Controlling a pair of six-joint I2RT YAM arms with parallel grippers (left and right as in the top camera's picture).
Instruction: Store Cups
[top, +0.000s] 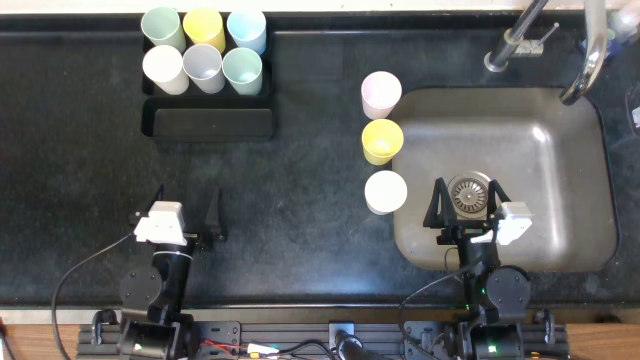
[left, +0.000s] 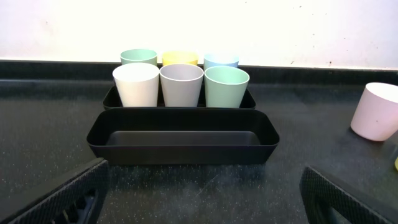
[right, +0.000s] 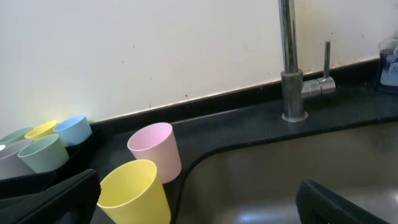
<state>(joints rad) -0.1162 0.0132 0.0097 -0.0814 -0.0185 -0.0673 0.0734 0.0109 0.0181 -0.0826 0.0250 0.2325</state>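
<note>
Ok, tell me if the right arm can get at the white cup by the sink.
Probably yes. The white cup stands upright on the counter beside the sink, near the right arm, nothing between them; its jaws stand open.

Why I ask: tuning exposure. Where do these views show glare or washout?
Left wrist view: the wall behind the cups is blown out white. Top view: broad sheen on the sink floor. Right wrist view: bright streak down the faucet.
</note>
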